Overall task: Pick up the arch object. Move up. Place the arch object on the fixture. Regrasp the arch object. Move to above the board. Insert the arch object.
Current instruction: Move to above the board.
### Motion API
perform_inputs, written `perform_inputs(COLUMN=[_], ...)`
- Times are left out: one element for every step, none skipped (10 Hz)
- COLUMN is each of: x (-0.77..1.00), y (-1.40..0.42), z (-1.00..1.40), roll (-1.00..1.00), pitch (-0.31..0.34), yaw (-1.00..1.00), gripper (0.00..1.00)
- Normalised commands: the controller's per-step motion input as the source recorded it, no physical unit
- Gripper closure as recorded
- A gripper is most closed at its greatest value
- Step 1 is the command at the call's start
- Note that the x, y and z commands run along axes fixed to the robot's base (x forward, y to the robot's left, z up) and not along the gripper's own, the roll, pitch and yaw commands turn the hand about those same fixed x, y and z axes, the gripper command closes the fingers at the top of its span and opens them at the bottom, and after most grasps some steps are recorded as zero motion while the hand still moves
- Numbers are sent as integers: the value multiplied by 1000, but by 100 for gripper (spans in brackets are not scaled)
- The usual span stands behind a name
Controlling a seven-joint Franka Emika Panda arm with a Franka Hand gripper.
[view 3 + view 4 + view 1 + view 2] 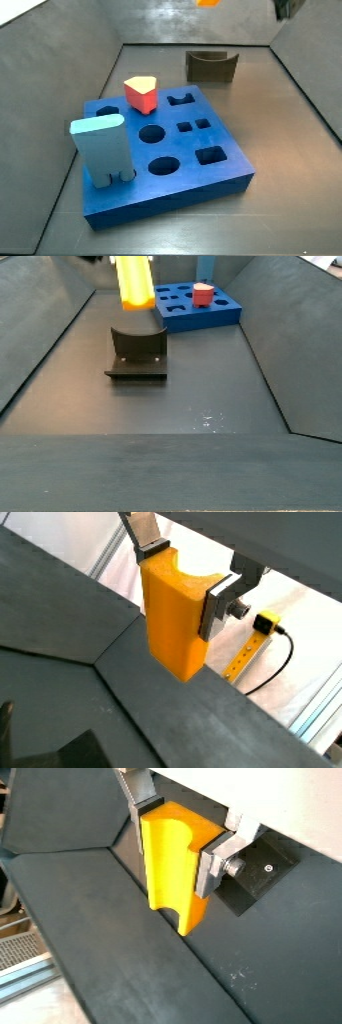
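I read the arch object point(178, 617) as gripped: both wrist views show the yellow-orange block point(174, 868) hanging long axis down between the silver finger plates, its notched end up at the jaws. The gripper point(187, 574) is clenched on it, one finger point(143, 534) on one side, the other point(221, 604) on the opposite face. In a side view the block point(135, 281) hangs in the air above the fixture point(138, 351), clear of it, not touching. The fixture sits on the dark floor, just in front of the board point(198, 311). In a side view the board point(201, 180) carries a red-topped peg point(142, 93) and a tall light-blue block point(100, 150); only an orange sliver point(207, 3) shows at the frame's top edge.
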Motion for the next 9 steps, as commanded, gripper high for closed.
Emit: perform_inputs(x=[-50, -42, -38, -498, -500, -529, -539, -542, -549], y=[13, 5, 1, -1000, -1000, -1000, -1000, -1000, -1000], z=[694, 521, 406, 327, 299, 313, 308, 310, 311], roll=[-59, -60, -60, -1000, -1000, -1000, -1000, -1000, -1000], pitch=[-19, 7, 25, -116, -122, -130, -130, -123, -112], yaw=[-44, -51, -53, -151, -150, -158, -166, -175, -188], gripper=[100, 100, 100, 100, 100, 100, 100, 100, 100])
